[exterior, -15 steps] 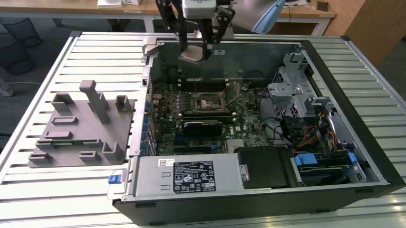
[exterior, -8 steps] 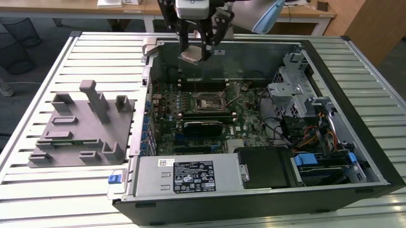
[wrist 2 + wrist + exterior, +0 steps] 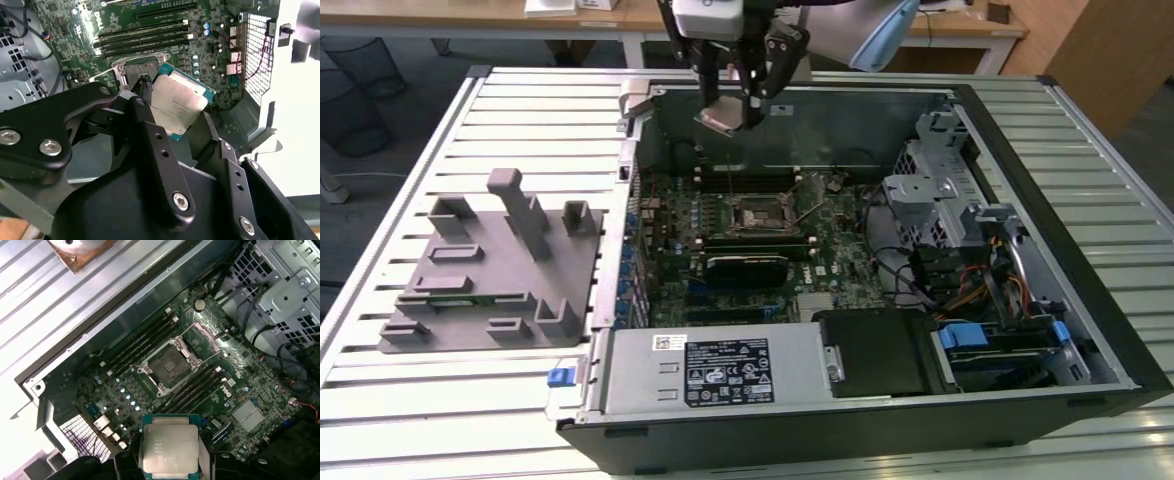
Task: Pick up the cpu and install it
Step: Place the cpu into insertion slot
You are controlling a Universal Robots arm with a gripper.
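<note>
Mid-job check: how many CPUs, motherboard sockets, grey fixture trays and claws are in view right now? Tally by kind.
cpu: 1, gripped by the claw
claw: 1
motherboard socket: 1, open, no chip in it
grey fixture tray: 1
Total: 4

We saw a gripper point(image 3: 175, 110) of matte black metal. Its fingers point(image 3: 155, 145) were flat bars, joined by silver screws point(image 3: 180, 201) and dotted with small round holes. In the exterior view it had a white housing point(image 3: 711, 15) on top, with a pale blue cap point(image 3: 881, 35) beside it.
</note>
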